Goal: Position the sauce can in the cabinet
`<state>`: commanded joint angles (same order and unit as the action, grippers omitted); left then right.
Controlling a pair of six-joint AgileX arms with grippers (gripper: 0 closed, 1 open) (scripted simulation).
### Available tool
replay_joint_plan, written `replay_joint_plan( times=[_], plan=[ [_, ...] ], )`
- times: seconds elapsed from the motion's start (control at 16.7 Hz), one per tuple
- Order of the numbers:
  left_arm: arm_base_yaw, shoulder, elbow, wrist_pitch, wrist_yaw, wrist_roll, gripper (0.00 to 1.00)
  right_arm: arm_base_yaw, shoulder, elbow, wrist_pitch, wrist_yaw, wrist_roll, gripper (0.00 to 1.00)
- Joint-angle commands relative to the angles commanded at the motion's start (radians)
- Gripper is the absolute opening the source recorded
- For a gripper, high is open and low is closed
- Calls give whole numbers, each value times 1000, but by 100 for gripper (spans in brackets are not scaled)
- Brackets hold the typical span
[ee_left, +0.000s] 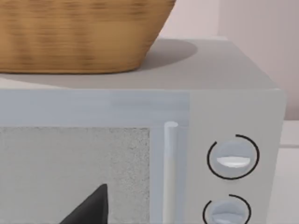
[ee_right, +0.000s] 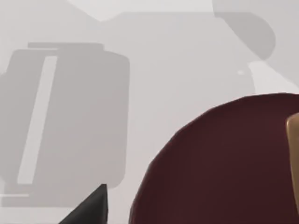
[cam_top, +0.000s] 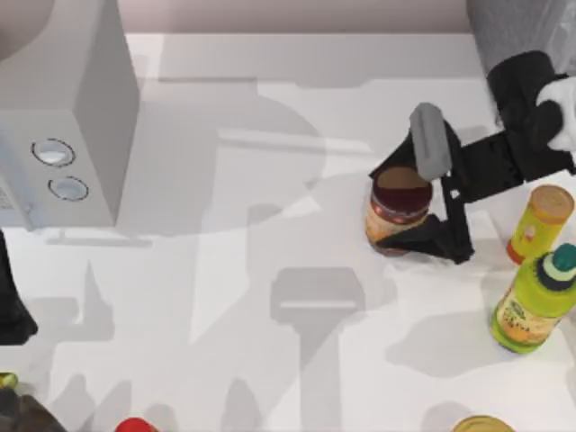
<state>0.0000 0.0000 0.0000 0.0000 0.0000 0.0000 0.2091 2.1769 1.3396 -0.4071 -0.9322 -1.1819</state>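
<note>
The sauce can [cam_top: 398,200], short with a maroon top and an orange-red label, stands right of the table's middle. My right gripper [cam_top: 387,209] is open around it, with one black finger along each side. In the right wrist view the can's dark maroon top [ee_right: 219,168] looms close beside one fingertip [ee_right: 96,205]. The cabinet [cam_top: 526,27], dark grey and speckled, sits at the far right corner behind my right arm. My left gripper [cam_top: 11,310] is parked at the left edge, its fingertip [ee_left: 93,207] in front of the pale grey box.
A pale grey box with two round buttons [cam_top: 81,117] stands at the back left, with a wicker basket [ee_left: 79,32] on top. A yellow bottle with an orange cap [cam_top: 540,220] and a green-yellow bottle with a teal cap [cam_top: 533,301] stand right of the can. Small items line the front edge.
</note>
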Motion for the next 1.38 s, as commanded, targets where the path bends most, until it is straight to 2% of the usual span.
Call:
replay_joint_plan(
  times=[0.18, 0.6, 1.38],
  plan=[
    [0, 0, 0, 0, 0, 0, 100, 13, 22, -29, 66, 7, 28, 100],
    [0, 0, 0, 0, 0, 0, 100, 10, 30, -36, 79, 6, 26, 100],
    [0, 0, 0, 0, 0, 0, 100, 10, 30, -36, 79, 6, 26, 2]
  ],
)
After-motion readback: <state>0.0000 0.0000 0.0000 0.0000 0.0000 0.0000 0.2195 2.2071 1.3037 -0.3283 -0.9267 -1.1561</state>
